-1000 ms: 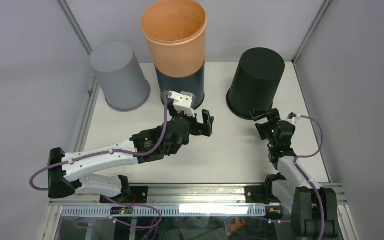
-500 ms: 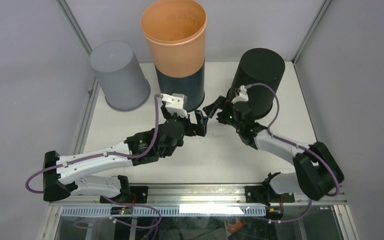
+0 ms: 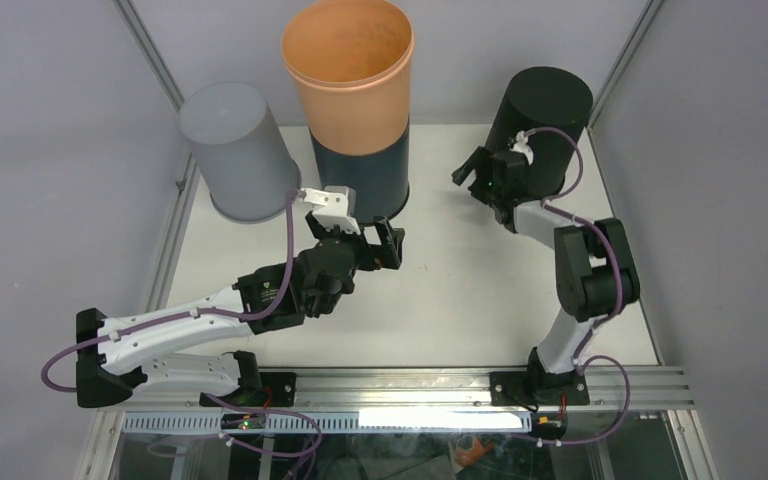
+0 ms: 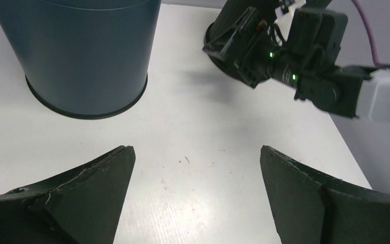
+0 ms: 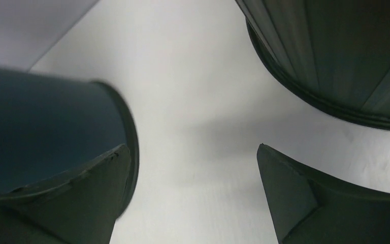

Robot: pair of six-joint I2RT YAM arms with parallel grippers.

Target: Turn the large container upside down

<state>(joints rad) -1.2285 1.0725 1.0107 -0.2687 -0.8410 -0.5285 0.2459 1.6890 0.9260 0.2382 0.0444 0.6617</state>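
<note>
The grey tub (image 3: 241,150) on the left sits mouth down, so we judge it needs no turning. Our left gripper (image 3: 390,246) hovers near the foot of the large container (image 3: 352,90), jaws spread wide and empty. The container, orange above and dark blue below, stands at the back with its mouth up. Our right gripper (image 3: 472,172), also spread wide and empty, hangs between it and the black tub (image 3: 540,120), pushing the tub back and to the right, away from the container.
</note>
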